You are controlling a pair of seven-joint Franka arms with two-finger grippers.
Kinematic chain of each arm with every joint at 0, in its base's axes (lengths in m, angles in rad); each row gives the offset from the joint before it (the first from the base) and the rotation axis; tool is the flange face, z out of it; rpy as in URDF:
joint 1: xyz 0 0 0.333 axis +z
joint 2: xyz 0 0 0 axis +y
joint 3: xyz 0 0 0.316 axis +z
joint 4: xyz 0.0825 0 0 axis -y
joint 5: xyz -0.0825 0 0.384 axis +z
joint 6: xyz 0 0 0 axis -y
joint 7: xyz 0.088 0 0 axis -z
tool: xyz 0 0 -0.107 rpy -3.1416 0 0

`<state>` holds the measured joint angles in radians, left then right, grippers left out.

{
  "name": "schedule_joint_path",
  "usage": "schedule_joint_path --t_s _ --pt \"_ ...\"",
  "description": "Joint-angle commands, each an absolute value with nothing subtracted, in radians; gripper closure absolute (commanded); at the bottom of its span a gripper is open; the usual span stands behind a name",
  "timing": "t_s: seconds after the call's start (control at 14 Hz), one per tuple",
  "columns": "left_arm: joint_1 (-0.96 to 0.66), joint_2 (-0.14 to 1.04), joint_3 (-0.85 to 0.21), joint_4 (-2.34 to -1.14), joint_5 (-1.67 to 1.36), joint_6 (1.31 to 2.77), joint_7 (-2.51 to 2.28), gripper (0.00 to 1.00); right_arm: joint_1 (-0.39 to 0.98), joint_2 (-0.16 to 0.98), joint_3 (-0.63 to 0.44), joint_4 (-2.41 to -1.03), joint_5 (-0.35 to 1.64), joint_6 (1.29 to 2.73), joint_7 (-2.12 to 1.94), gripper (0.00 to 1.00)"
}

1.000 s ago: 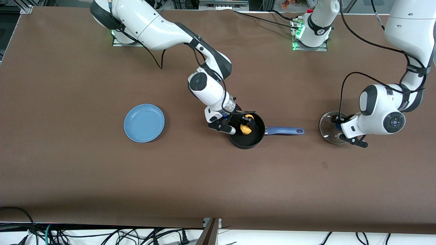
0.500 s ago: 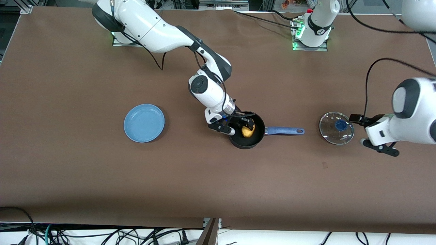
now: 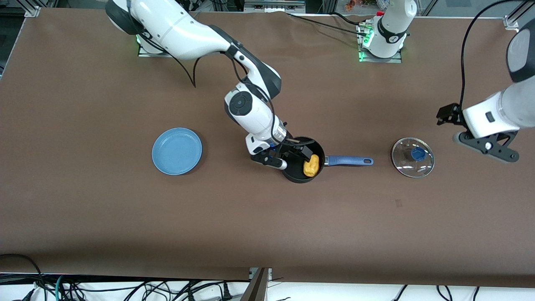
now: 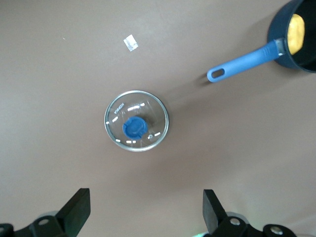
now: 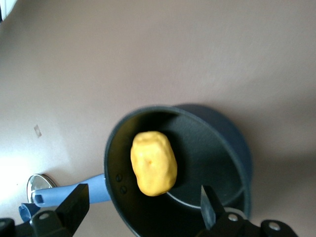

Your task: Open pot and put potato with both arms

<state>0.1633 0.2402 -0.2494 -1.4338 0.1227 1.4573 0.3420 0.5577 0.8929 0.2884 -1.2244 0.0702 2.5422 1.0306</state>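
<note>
item: smooth yellow-orange potato [image 5: 153, 163] lying in black blue-handled saucepan [image 3: 301, 176], beneath right end effector [image 5: 140, 207], fingers spread, empty. left end effector [image 4: 145, 212] spread, empty, above steel-rimmed glass lid [image 4: 137, 121]. risk: the right end effector's fingers catching the saucepan rim on exit.

The black pot [image 3: 303, 164] stood open mid-table, its blue handle [image 3: 349, 160] pointing toward the left arm's end. The yellow potato [image 3: 311, 165] lay inside. The glass lid [image 3: 413, 157] rested flat just past the handle's tip.
</note>
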Motion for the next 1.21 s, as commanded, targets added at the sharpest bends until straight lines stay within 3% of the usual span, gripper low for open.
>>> schedule_joint_path --t_s 0.0,0.21,0.36,0.57,0.71,1.14 --pt "0.164 0.209 -0.255 -1.42 0.074 1.433 0.341 0.0 0.5 0.795 0.29 -1.244 0.043 2.352 0.973 0.0" --pt "0.131 0.134 -0.229 -1.477 0.025 1.483 0.133 0.0 0.411 0.691 0.29 -1.25 0.046 2.119 0.743 0.0" --pt "0.054 0.088 -0.132 -1.528 0.018 1.537 0.051 0.0 0.35 0.617 0.29 -1.256 0.038 1.96 0.663 0.0" --pt "0.048 0.014 -0.083 -1.694 -0.018 1.722 0.042 0.0 0.229 0.513 0.29 -1.272 0.022 1.74 0.392 0.0" --pt "0.058 0.026 -0.087 -1.669 -0.021 1.706 0.023 0.0 0.149 0.43 0.287 -1.314 -0.001 1.663 0.251 0.0" --pt "0.061 0.026 -0.083 -1.669 -0.014 1.695 0.008 0.0 0.071 0.207 0.124 -1.439 -0.002 1.501 0.066 0.0"
